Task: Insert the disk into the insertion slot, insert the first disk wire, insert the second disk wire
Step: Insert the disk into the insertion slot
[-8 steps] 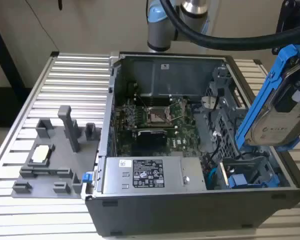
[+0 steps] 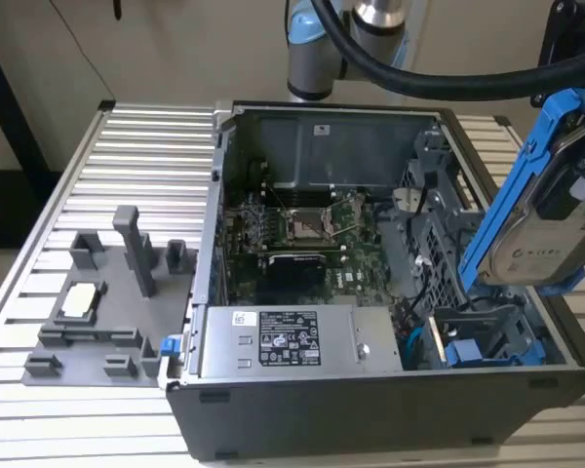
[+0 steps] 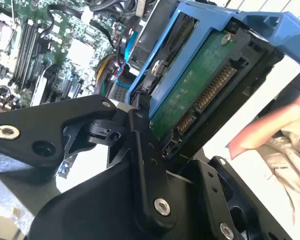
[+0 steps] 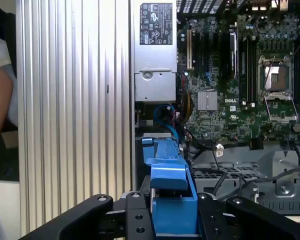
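In the exterior view my gripper (image 2: 570, 190) is shut on the disk (image 2: 551, 239), a silver-grey drive in a bright blue carrier. The disk hangs tilted on edge above the right side of the open computer case (image 2: 370, 390). Below it, in the case's near right corner, is the insertion slot (image 2: 478, 336), a grey cage with blue fittings. A blue cable (image 2: 414, 343) lies beside that cage. The second wrist view shows the disk's green circuit board (image 3: 195, 90) and connector between my black fingers (image 3: 142, 150). In the first wrist view the blue carrier (image 4: 170, 195) sits between the fingers, over the case's edge.
The case stands on a ribbed metal table (image 2: 127, 156). Inside it are the motherboard (image 2: 302, 229), a power supply (image 2: 283, 341) and a large perforated cage (image 2: 429, 229). A grey fixture plate with pegs (image 2: 107, 302) lies at the exterior view's left. A person's arm (image 3: 280, 125) is at the edge of the wrist views.
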Robot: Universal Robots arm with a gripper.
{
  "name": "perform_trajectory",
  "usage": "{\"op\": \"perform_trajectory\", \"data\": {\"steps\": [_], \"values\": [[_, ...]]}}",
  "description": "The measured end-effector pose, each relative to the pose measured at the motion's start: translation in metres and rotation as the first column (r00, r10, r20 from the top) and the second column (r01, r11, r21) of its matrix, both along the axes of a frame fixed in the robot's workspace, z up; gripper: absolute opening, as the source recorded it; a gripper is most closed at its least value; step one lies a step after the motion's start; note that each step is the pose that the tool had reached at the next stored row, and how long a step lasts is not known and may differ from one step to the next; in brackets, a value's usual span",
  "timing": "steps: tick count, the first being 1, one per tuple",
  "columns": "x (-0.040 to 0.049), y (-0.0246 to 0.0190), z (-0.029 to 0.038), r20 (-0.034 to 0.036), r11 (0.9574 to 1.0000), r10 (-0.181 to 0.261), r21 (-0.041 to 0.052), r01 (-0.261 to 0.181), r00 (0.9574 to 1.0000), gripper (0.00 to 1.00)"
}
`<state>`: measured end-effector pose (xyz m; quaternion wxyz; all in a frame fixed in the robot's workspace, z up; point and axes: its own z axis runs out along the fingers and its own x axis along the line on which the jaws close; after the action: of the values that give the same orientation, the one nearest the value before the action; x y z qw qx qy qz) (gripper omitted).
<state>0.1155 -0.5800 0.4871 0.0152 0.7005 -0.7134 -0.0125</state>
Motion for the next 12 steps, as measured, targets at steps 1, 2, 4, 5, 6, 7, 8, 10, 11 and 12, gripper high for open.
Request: {"op": "perform_trajectory", "data": {"steps": [1,2,4,5,6,7,8,10,11,12], "values": [[0.0,0.0,-0.0005,0.0,1.0,0.0,0.0,0.0,1.0,0.33],[0.0,-0.0001,-0.001,0.0,1.0,0.0,0.0,0.0,1.0,0.33],[0.0003,-0.0008,-0.0024,0.0,1.0,0.0,0.0002,0.0,1.0,0.33],[0.0004,-0.0011,-0.0029,0.0,1.0,0.0,0.0001,0.0,1.0,0.33],[0.0005,-0.0015,-0.0037,0.0,1.0,0.0,0.0,0.0,1.0,0.33],[0.0006,-0.0018,-0.0046,0.0,1.0,0.0,0.0002,0.0,1.0,0.33],[0.0006,-0.0021,-0.0057,0.0,1.0,0.0,0.0,0.0,1.0,0.33],[0.0008,-0.0025,-0.0086,0.0,1.0,0.0,0.0,0.0,1.0,0.33],[0.0008,-0.0028,-0.0103,0.0,1.0,0.0,-0.0001,0.0,1.0,0.33],[0.001,-0.003,-0.012,0.0,1.0,0.0,0.0,0.0,1.0,0.33]]}}
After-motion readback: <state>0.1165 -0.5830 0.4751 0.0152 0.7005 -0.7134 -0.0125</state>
